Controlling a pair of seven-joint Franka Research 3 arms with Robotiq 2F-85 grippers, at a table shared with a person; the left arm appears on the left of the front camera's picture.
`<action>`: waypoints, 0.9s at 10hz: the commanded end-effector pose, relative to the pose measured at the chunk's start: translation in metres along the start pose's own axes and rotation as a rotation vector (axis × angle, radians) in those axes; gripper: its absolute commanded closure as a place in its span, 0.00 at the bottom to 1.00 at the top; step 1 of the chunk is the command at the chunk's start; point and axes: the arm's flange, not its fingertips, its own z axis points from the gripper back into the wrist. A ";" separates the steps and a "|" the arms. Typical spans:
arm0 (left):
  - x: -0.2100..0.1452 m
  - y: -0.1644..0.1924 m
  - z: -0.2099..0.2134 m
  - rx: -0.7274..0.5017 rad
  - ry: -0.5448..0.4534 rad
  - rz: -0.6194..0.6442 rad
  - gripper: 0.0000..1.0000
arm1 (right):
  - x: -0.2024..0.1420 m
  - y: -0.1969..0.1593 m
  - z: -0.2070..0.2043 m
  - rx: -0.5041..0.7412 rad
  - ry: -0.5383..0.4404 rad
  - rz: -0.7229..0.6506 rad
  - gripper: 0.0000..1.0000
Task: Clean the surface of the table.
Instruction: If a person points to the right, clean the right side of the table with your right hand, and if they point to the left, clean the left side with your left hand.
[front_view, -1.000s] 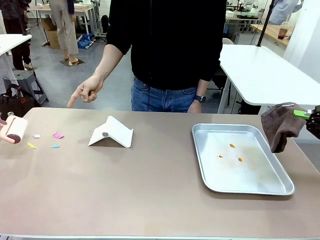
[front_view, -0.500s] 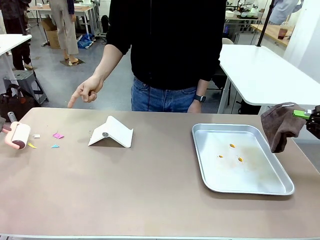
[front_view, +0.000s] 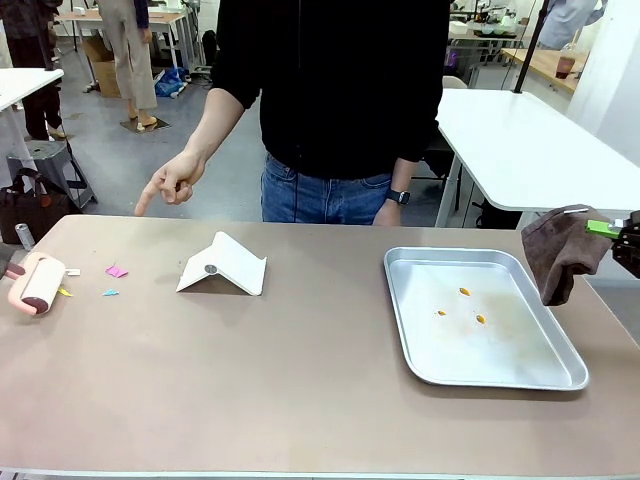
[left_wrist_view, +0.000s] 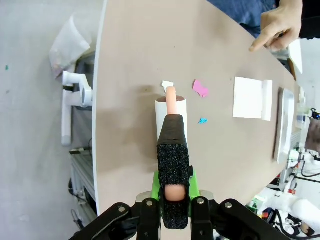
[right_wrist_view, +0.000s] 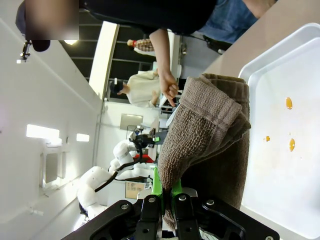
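The tan-brown table (front_view: 300, 380) carries small paper scraps at its left end: pink (front_view: 116, 271), white (front_view: 73, 271), blue (front_view: 110, 293) and yellow (front_view: 64, 291). My left gripper (left_wrist_view: 174, 196) is shut on the pink handle of a lint roller (front_view: 35, 283), whose drum (left_wrist_view: 170, 112) is above the tabletop just short of the white scrap (left_wrist_view: 166, 84) and beside the yellow one. At the right edge, off the table, my right gripper (right_wrist_view: 167, 197) is shut on a hanging brown cloth (front_view: 560, 250).
A person's hand (front_view: 170, 185) points down at the scraps from the far side. A folded white card (front_view: 222, 267) stands mid-left. A silver metal tray (front_view: 560, 375) with three orange specks (front_view: 464, 292) sits on the right.
The lint roller has come down and slightly right, still above the table next to the scraps. The right arm, the cloth and the pointing hand have stayed put.
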 end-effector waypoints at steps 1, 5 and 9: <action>-0.007 -0.001 -0.010 0.003 -0.033 0.002 1.00 | -0.001 0.002 0.001 0.013 0.004 0.002 1.00; 0.000 -0.005 -0.014 -0.037 0.041 0.079 1.00 | -0.001 0.002 0.001 0.013 0.004 0.002 1.00; 0.020 -0.017 -0.030 -0.032 0.157 0.153 1.00 | -0.001 0.002 0.001 0.013 0.004 0.002 1.00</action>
